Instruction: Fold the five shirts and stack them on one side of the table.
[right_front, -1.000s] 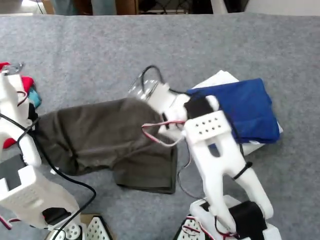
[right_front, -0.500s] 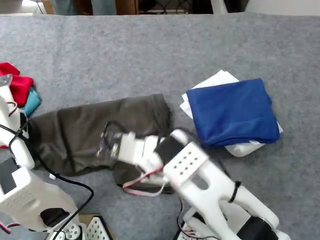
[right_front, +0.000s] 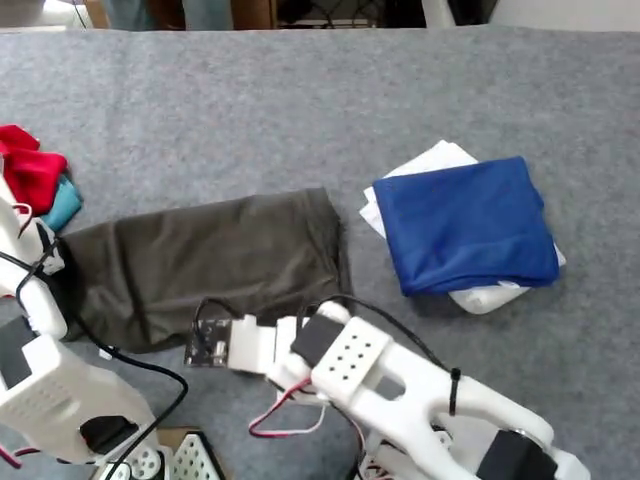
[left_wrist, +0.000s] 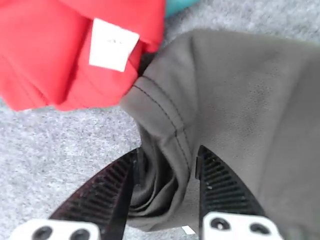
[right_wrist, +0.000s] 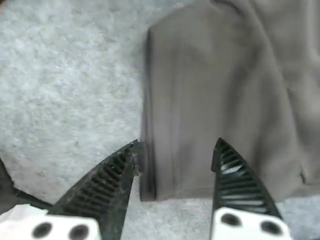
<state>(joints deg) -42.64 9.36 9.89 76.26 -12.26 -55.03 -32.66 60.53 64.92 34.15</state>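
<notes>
While the olive shirt (right_front: 210, 265) lies spread across the left-middle of the table (right_front: 300, 100), with a blue shirt (right_front: 465, 225) stacked on a white shirt (right_front: 430, 160) at the right and a red shirt (right_front: 30, 170) and teal shirt (right_front: 65, 205) bunched at the left edge, both grippers are held with jaws apart: the left gripper (left_wrist: 167, 155) straddles its bunched end just beside the red shirt, and the right gripper (right_wrist: 176, 145) is set over its near edge. For a clean fold, all layers should be pinched at each end without red cloth being caught, and both ends should be lifted together and laid over evenly.
</notes>
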